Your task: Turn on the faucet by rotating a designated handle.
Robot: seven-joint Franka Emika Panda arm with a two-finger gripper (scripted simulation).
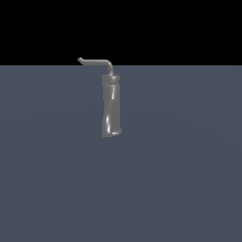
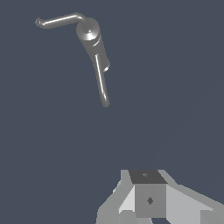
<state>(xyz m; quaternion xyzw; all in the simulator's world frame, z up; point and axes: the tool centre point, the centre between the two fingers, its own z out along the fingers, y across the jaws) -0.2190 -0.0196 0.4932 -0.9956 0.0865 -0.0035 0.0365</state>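
The faucet [image 1: 111, 106] is a tall, glossy dark grey column standing upright on the floor, a little toward the exterior view's left of centre. Its handle [image 1: 97, 61], a thin L-bent grey rod with a small upturned tip, rises from the column's top and points toward the exterior view's left. The wrist view looks down on the faucet [image 2: 97, 57] and the handle [image 2: 59, 20] from a distance. My gripper [image 2: 148, 192] shows only in the wrist view, far from the faucet, with its fingers together and nothing between them. The arm is absent from the exterior view.
A flat blue-grey floor [image 1: 179, 179] spreads around the faucet, with a black background behind its far edge. No other objects are in view.
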